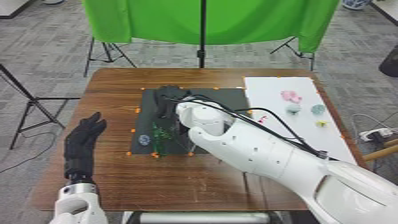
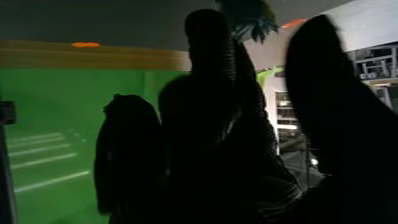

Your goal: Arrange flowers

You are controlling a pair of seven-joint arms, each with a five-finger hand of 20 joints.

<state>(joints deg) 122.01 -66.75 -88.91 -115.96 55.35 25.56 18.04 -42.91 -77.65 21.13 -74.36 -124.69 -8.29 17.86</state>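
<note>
Right hand over the dark mat, green stems on its near side.
The stems' long axis runs roughly from the hand toward the robot, so a reach for them would likely mean drawing back; the right hand is closer than the left hand. Both hands are open, the right one's thumb apart from its fingers, a blue-green flower by the fingertips.

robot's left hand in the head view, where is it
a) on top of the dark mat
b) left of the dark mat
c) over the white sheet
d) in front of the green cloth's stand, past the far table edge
B: the left hand is over brown wood, left of the dark mat.
</note>
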